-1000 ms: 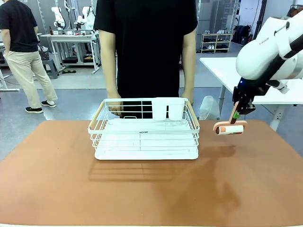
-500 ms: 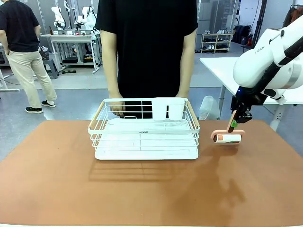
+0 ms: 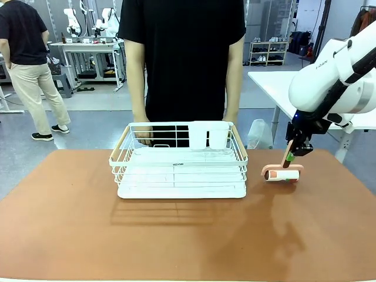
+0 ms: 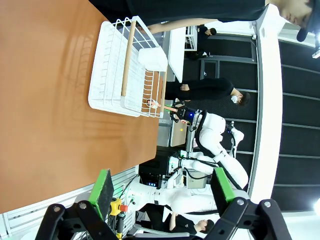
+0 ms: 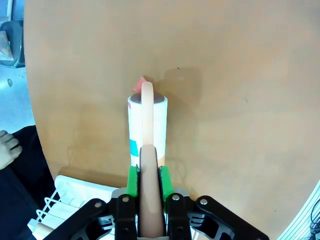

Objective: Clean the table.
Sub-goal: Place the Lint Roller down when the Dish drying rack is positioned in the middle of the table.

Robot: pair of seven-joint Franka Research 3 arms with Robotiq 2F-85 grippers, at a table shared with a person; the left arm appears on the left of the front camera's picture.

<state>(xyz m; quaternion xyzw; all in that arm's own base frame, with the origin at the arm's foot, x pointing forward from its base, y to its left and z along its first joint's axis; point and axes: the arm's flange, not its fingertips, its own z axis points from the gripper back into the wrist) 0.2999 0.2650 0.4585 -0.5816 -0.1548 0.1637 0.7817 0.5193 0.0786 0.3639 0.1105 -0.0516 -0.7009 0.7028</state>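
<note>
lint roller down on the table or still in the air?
Down. In the front view the lint roller rests on the table, with no gap beneath it; the right gripper pads clamp its handle.

On the table [image 3: 88,235], the right gripper [image 3: 289,157] holds a lint roller [image 3: 282,174] right of the white dish rack [image 3: 179,161].

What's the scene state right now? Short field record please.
table: reddish-brown top
rack: white wire dish rack on the table's far middle
tool: lint roller, roll resting on the table beside the rack
right gripper: pads on either side of the roller's handle, roller pointing away from the wrist
left gripper: open, holding nothing, above the table edge
person: standing behind the rack, hand at its far rim
</note>
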